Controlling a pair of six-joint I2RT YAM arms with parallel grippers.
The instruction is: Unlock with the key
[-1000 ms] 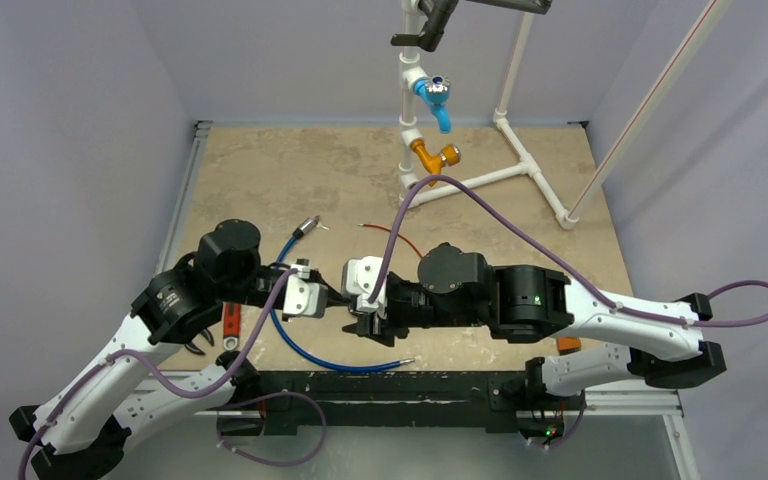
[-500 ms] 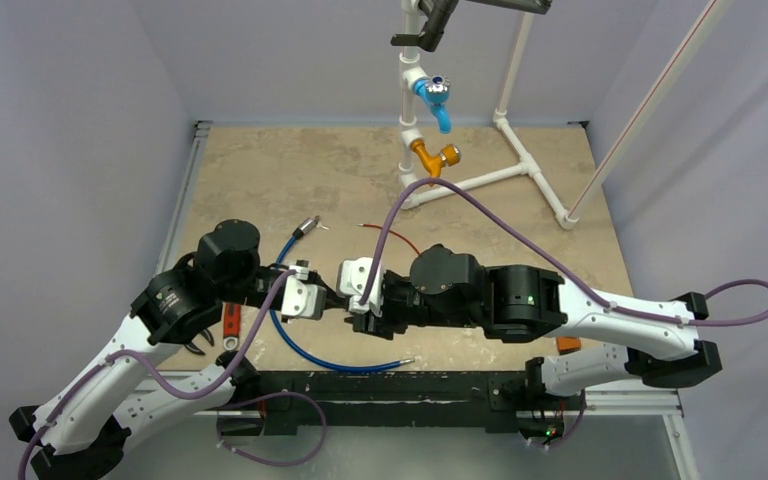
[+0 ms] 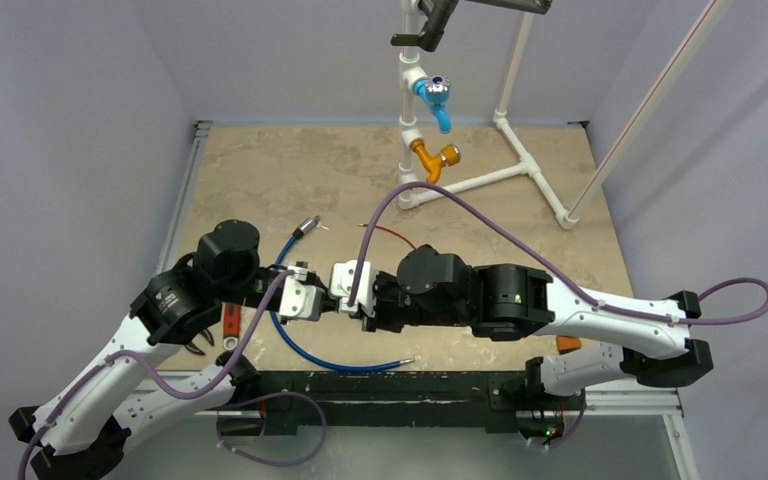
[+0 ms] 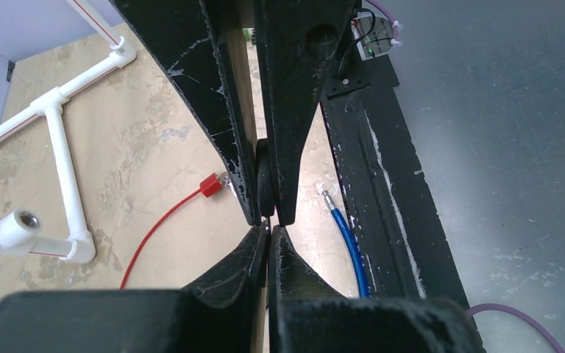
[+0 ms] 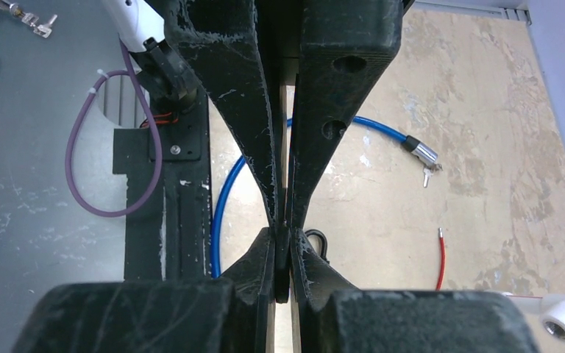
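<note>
Over the near side of the table (image 3: 290, 180), the left gripper (image 4: 268, 232) and right gripper (image 5: 282, 234) are hovering tip to tip, both clamping shut, the right one squeezing a thin dark piece (image 4: 264, 180) that is showing too little to tell key from lock.

You have two arms. The left arm (image 3: 90, 395) and the right arm (image 3: 610, 325) both have long white parts and fat round black joints (image 3: 228, 248). A purple cable (image 3: 465, 198) runs along each arm. A tiny green light (image 3: 512, 297) glows on the right one. Your gripper fingers (image 4: 213, 88) are black, with white scratches and small round holes.
</note>
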